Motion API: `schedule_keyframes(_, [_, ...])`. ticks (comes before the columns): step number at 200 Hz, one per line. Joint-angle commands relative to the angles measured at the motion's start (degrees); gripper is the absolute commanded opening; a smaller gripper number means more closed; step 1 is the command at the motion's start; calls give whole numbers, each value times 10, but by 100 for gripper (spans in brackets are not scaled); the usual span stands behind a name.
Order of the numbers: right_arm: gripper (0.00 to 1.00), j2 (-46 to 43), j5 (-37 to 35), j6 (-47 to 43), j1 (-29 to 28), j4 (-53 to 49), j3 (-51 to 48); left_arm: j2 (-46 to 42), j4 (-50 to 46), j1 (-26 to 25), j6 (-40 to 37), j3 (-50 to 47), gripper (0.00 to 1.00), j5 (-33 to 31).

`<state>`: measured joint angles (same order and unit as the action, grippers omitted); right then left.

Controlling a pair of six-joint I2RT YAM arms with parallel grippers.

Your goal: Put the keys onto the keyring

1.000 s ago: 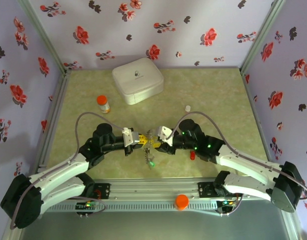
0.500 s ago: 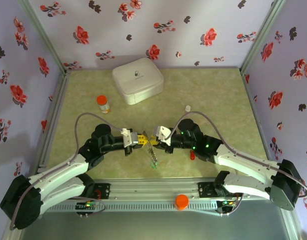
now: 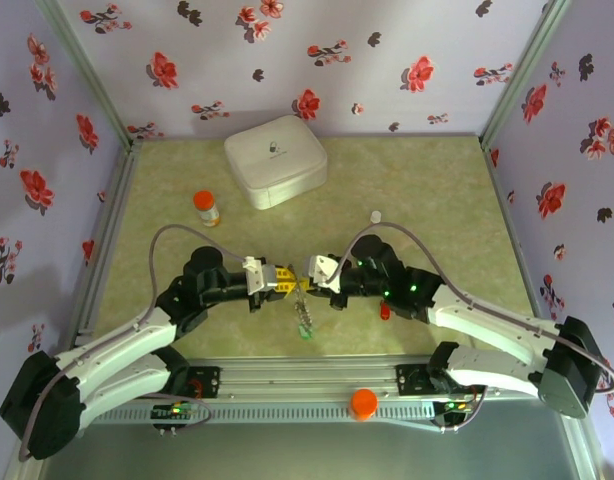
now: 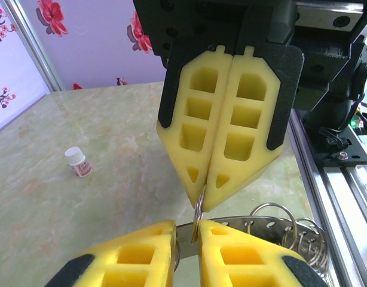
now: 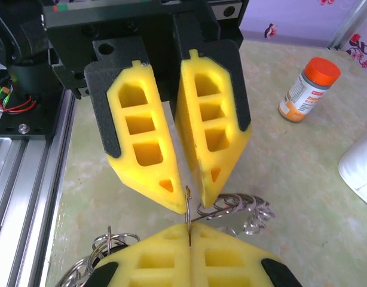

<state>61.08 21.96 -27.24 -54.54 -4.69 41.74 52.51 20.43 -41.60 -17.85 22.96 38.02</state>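
The case (image 3: 275, 160) sits at the counter's (image 3: 437, 190) back. The pill bottle (image 3: 206, 208) stands before it to the left, a small vial (image 3: 376, 216) to the right. The keyring (image 3: 303, 318) is front-centre, between the left claw (image 3: 284, 281) and the right claw (image 3: 309, 274).

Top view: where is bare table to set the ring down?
Bare: far right, between the white case, the small white bottle and the right wall; also far left, between the pill bottle and the left wall. Crowded: the centre, where left gripper and right gripper meet at the keyring, red key beside the right arm.
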Motion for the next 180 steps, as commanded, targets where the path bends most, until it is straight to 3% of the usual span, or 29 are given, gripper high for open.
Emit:
schedule_keyframes(1, [0,10,-7,-42,-12,-62,51,-8,-20,0,-19,24,18,2])
schedule_keyframes(64, [0,51,-35,-65,-41,-138,113,1,-51,-5,-43,41,17,0])
schedule_keyframes(106, [0,46,-37,-60,-46,-144,114,-6,-89,-18,-106,51,0,-31])
schedule_keyframes(120, [27,17,-49,-52,-42,-111,76,-18,-85,-24,-135,43,0,-53])
schedule_keyframes(131, [35,-10,-58,-44,-34,-82,39,-29,-81,-35,-168,37,0,-78])
schedule_keyframes(144, [40,-34,-72,-41,-22,-63,6,-41,-74,-53,-225,28,0,-106])
schedule_keyframes(180, [40,-63,-120,-34,-19,-49,-35,-59,-59,-92,-348,19,0,-191])
